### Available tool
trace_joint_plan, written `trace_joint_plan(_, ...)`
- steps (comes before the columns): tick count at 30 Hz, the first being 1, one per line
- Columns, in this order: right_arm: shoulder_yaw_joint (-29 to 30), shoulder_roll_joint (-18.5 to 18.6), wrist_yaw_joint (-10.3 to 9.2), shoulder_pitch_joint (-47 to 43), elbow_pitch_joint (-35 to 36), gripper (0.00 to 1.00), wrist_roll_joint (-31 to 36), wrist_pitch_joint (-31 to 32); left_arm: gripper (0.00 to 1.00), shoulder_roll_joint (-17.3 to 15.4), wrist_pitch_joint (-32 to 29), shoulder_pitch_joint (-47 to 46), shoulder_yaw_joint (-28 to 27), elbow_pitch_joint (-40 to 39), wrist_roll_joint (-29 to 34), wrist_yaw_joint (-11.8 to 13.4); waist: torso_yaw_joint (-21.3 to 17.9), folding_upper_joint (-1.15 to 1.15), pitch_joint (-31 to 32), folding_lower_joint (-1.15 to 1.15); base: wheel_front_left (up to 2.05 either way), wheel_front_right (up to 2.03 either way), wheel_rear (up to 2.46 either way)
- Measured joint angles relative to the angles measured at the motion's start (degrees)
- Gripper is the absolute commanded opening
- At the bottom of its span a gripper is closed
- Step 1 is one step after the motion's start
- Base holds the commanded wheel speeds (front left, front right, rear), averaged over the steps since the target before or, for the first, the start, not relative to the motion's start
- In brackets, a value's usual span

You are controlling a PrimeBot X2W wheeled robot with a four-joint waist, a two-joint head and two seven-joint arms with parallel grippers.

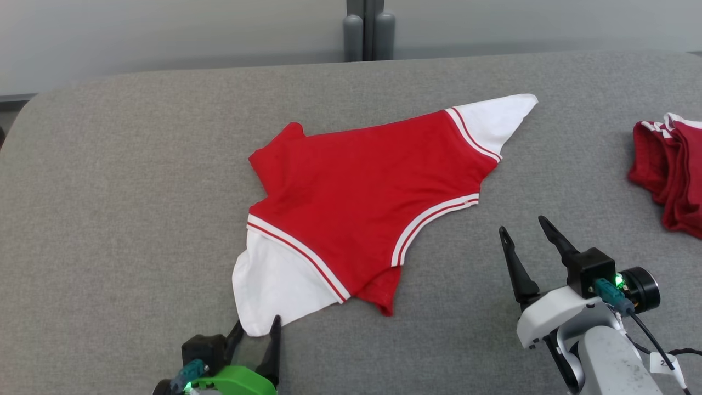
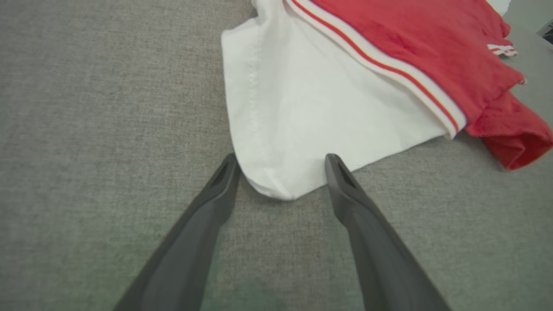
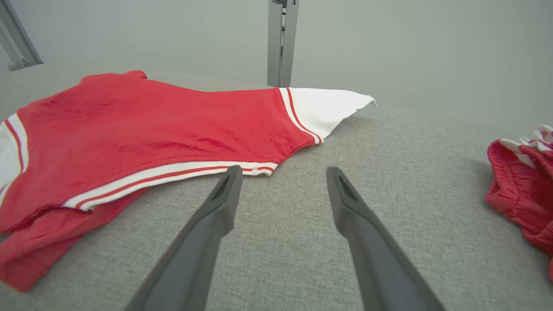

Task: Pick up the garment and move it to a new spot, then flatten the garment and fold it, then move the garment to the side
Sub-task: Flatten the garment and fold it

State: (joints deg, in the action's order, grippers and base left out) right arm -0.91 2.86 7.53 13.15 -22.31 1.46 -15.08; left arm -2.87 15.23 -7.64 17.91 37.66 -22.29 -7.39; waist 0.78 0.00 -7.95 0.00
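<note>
The garment (image 1: 362, 186) is a red top with white sleeves and red-and-white striped trim, lying spread across the middle of the grey table. My left gripper (image 1: 258, 329) is open at the tip of the near white sleeve (image 2: 302, 116), and in the left wrist view its two fingers stand on either side of that sleeve's corner, not closed on it. My right gripper (image 1: 521, 230) is open above bare table to the right of the garment (image 3: 142, 134), fingers pointing toward the striped hem's end. Nothing is held.
A second pile of red cloth with white trim (image 1: 669, 170) lies at the table's right edge, also seen in the right wrist view as red cloth (image 3: 522, 185). A grey post (image 1: 368, 33) stands behind the table's far edge. The grey fabric table (image 1: 109, 192) has a rounded far-left corner.
</note>
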Motion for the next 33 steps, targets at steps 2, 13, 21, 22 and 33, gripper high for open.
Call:
trace_joint_plan(2, -0.3, 0.0, 0.0, 0.0, 0.0, 1.0, -0.4, 0.0, 0.0, -0.3, 0.0, -0.4, 0.4, -0.3, -0.5, 0.0, -0.2, 0.0, -0.1, 0.0, 0.0, 0.0, 0.0)
trace_joint_plan(13, -1.5, 0.0, 0.0, 0.5, -0.1, 1.0, -5.0, 0.0, 0.0, -5.5, -0.1, -8.2, 2.2, -10.8, -5.4, 0.0, -1.7, 0.0, -1.0, 0.0, 0.0, 0.0, 0.0)
trace_joint_plan(21, -3.5, 0.0, 0.0, 3.1, 1.3, 1.0, -7.2, 0.0, 0.0, -17.7, -1.4, -33.7, 7.4, -14.8, -8.5, 0.0, -4.4, 0.0, -4.7, 0.0, 0.0, 0.0, 0.0)
trace_joint_plan(22, -3.9, 0.0, 0.0, 3.6, 1.5, 1.0, -7.6, 0.0, 0.0, -19.1, -2.0, -37.0, 8.2, -14.1, -9.3, 0.0, -4.9, 0.0, -5.3, 0.0, 0.0, 0.0, 0.0)
trace_joint_plan(33, -8.0, 0.0, 0.0, 6.5, 4.1, 1.0, -12.2, 0.0, 0.0, -26.4, -3.3, -58.9, 15.8, 0.2, -10.4, -0.1, -11.9, 0.0, -12.3, 0.0, 0.0, 0.0, 0.0)
